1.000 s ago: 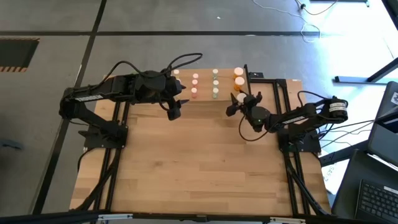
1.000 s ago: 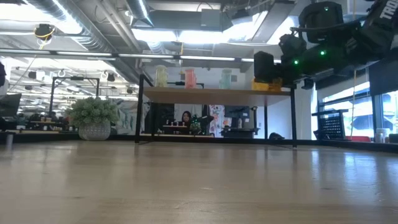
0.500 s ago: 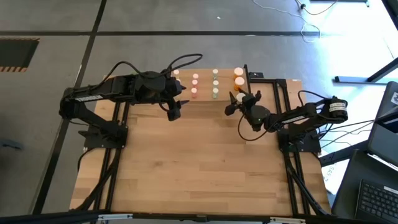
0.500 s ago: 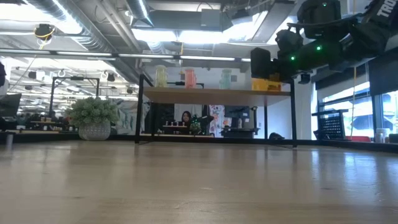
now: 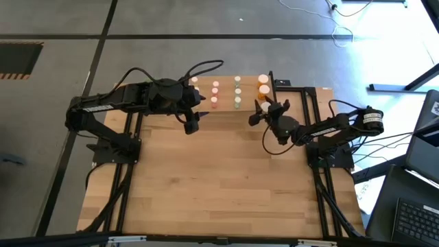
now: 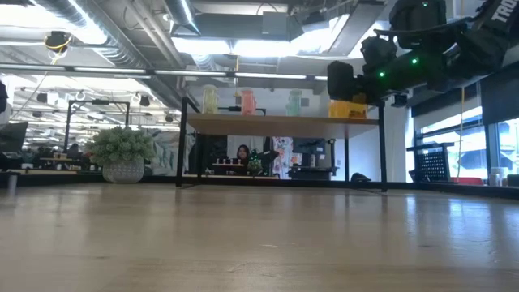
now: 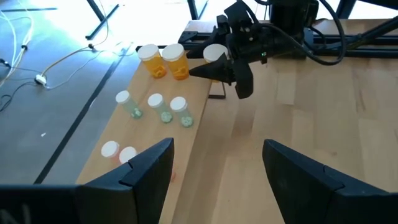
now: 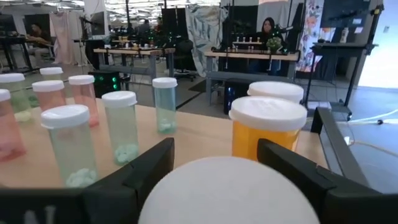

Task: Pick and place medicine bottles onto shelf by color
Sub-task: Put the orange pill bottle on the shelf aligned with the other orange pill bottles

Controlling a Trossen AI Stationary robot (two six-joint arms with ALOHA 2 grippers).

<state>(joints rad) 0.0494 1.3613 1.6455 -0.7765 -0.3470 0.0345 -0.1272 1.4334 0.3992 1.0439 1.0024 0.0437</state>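
Right hand (image 5: 265, 110) at shelf (image 5: 226, 110) edge, open around white-capped orange bottle (image 8: 227, 190); left hand (image 5: 193, 118) agape over tabletop (image 5: 219, 178).

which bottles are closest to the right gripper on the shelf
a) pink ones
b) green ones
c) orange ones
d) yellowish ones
c, the right gripper hangs at the shelf end where the orange bottles stand; the green bottles are a row further along.
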